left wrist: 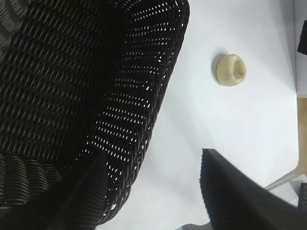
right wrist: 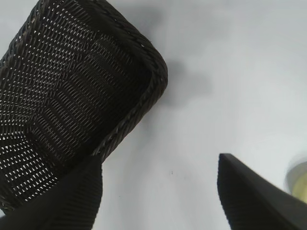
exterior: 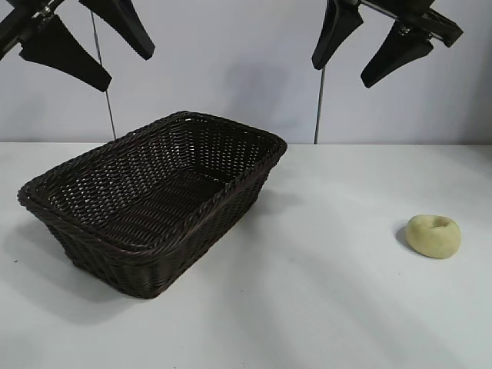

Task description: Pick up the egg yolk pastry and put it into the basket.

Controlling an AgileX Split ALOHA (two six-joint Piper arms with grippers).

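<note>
While egg yolk pastry sat on table, well right of basket, we held left gripper and right gripper high, jaws spread, empty.

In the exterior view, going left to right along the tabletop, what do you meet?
basket → bare stretch of table → egg yolk pastry, lying on the table apart from the basket.

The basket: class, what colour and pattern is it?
Dark brown woven wicker basket, braided rim; clearest in exterior view.
</note>
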